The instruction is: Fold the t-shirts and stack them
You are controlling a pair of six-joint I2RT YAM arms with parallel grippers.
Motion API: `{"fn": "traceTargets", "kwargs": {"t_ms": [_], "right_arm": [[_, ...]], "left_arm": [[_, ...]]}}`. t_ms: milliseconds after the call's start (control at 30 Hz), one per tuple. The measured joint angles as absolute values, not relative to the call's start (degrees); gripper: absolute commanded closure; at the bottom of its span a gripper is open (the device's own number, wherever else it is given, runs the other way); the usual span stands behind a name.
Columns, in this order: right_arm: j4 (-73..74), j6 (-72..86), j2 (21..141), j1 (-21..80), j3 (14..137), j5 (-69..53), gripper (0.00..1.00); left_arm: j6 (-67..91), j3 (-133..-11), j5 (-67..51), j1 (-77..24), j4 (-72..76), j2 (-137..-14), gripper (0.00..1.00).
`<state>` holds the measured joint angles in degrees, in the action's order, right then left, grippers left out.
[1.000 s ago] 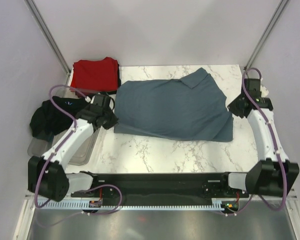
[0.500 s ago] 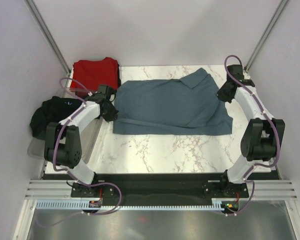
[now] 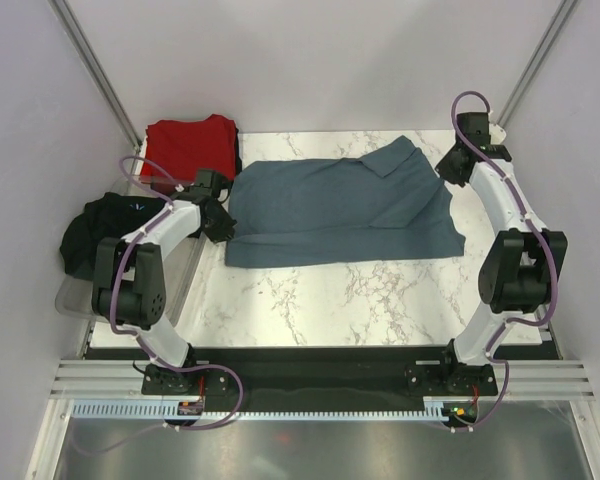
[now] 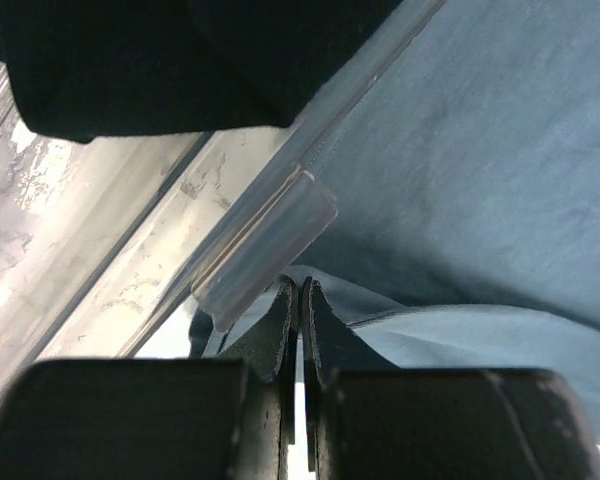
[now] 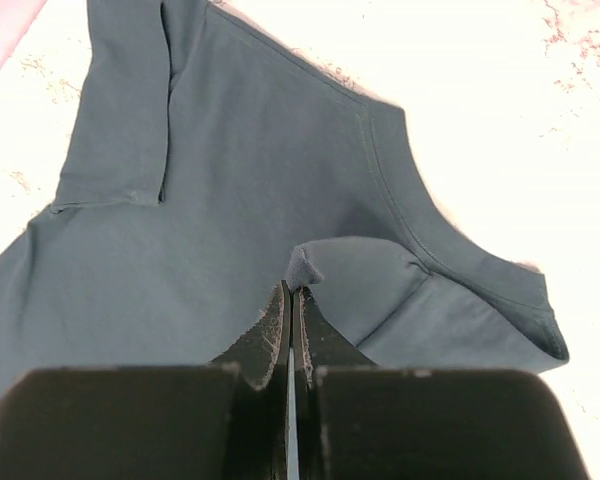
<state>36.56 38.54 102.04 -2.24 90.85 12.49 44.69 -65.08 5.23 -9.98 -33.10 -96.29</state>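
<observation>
The slate blue-grey t-shirt [image 3: 340, 210] lies spread across the marble table, its near part folded over. My left gripper [image 3: 223, 228] is shut on its left edge [image 4: 380, 300], right beside the tray's rim. My right gripper [image 3: 446, 168] is shut on a pinch of the same shirt [image 5: 230, 200] at its far right side; the cloth peaks at the fingertips [image 5: 280, 300]. A red t-shirt [image 3: 190, 145] lies folded at the far left. The black t-shirt [image 3: 105, 225] sits crumpled in the tray; the left wrist view has it [image 4: 180, 60] at the top.
A clear grey plastic tray [image 3: 165, 290] stands along the table's left edge, its rim [image 4: 265, 250] close to my left fingers. Slanted metal frame posts rise at both far corners. White walls close in the sides and the back.
Both arms have reached farther back. The right gripper went from the table's right side to the far right. The shirt's near edge has moved away from me.
</observation>
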Motion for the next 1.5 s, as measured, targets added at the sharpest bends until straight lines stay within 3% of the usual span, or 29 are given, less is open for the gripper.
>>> {"fn": "traceTargets", "kwargs": {"t_ms": [200,233,267,300,333,367,400,467,533,600,733,833,967,1267,1367,1500], "right_arm": [[35.9,38.8,105.1,-2.2,92.2,12.3,1.0],[35.9,38.8,106.1,-2.2,92.2,12.3,1.0],[36.1,38.8,107.1,-2.2,92.5,12.3,0.99],[36.4,38.8,108.7,-2.2,93.6,12.3,0.91],[36.6,39.0,110.7,-2.2,95.1,12.1,0.49],[37.0,39.2,113.0,-2.2,97.4,11.9,0.32],[38.0,38.7,115.8,-2.2,100.7,11.4,0.21],[39.3,37.8,121.0,-2.2,107.5,10.6,0.15],[40.1,36.6,124.0,-2.3,112.0,10.5,0.1],[40.0,36.2,122.1,-2.5,108.8,10.3,0.09],[36.5,36.2,109.0,-5.7,89.1,6.6,0.14],[33.8,36.4,97.0,-12.0,71.3,3.4,0.15],[31.7,35.9,89.3,-17.0,56.4,1.3,0.16],[24.8,34.8,91.8,-17.6,51.3,-5.5,0.21],[22.5,34.6,93.4,-17.9,52.2,-6.5,0.31],[19.5,34.3,95.0,-18.3,52.7,-7.1,0.52]], "left_arm": [[44.6,-66.6,4.4,-10.0,-32.8,-98.9,0.95],[44.6,-67.4,4.3,-10.0,-32.8,-99.6,0.91],[44.5,-68.3,4.3,-10.0,-32.8,-100.3,0.79],[44.3,-69.1,4.2,-9.9,-32.9,-100.8,0.67],[44.0,-70.1,4.0,-9.7,-32.7,-101.6,0.54],[43.8,-71.0,3.3,-9.6,-32.6,-102.2,0.4],[43.6,-72.3,2.5,-9.5,-32.6,-102.6,0.36],[43.8,-74.6,1.2,-9.3,-33.0,-103.0,0.24],[43.7,-76.5,0.1,-9.0,-32.9,-102.7,0.21],[43.6,-77.1,-0.3,-8.8,-32.8,-101.6,0.21],[43.4,-74.4,-0.3,-9.3,-32.7,-94.9,0.22],[43.4,-69.2,-0.1,-11.1,-32.6,-88.2,0.23],[43.4,-59.5,-0.2,-14.5,-30.9,-82.9,0.17],[43.6,-47.5,-0.6,-15.2,-25.4,-83.7,0.11],[43.9,-47.4,-0.2,-15.3,-22.3,-85.0,0.12],[44.3,-47.2,1.1,-15.4,-19.6,-86.5,0.19]]}}
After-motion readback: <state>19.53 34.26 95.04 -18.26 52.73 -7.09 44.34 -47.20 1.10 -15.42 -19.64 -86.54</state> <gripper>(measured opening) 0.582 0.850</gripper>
